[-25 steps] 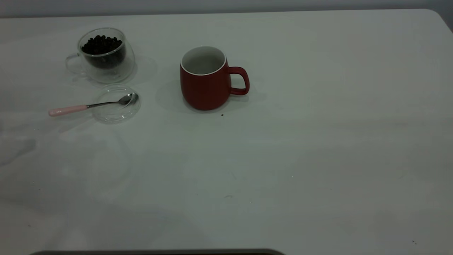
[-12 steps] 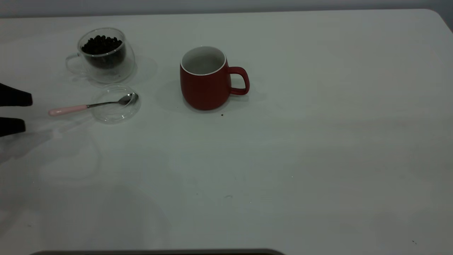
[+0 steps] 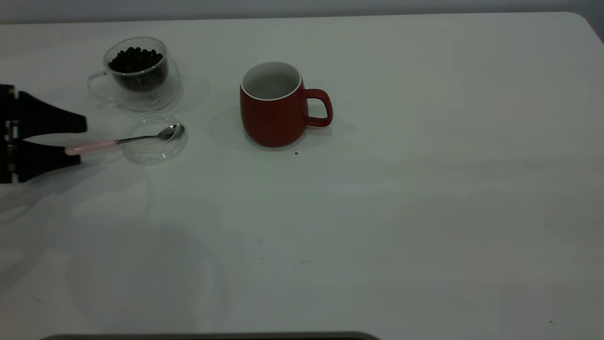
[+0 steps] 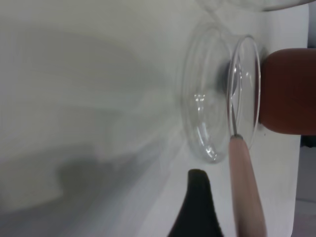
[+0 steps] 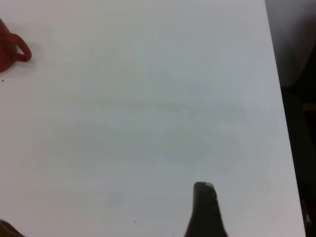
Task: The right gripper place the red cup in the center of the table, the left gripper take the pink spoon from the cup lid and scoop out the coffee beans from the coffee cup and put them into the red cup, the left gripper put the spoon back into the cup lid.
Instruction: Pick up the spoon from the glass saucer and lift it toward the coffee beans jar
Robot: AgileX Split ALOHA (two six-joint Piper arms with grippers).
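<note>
Exterior view: your left tool (image 3: 79, 141) sits at the desk's left edge, fingers spread, one above and one below the tip of the spoon's (image 3: 120, 141) pink handle, not pinching it. The spoon lies with its silver bowl inside the lid (image 3: 155, 139) and its handle sticking out leftward over the desk (image 3: 401, 189). Glass cup (image 3: 139, 75) with beans (image 3: 136, 59) stands just behind the lid. Red cup (image 3: 273, 106) is upright near the desk's middle, handle pointing right, inside looks white and bare, well apart from the lid.

Left wrist view: you see one black finger (image 4: 197, 207) beside the pink handle (image 4: 247, 187), lid (image 4: 217, 98) just ahead, red cup (image 4: 289, 91) behind it.

Right wrist view: only one finger (image 5: 205, 210) of your right tool shows, over bare desk (image 5: 148, 123), far from the red cup (image 5: 10, 49); you can't tell how its fingers stand.
</note>
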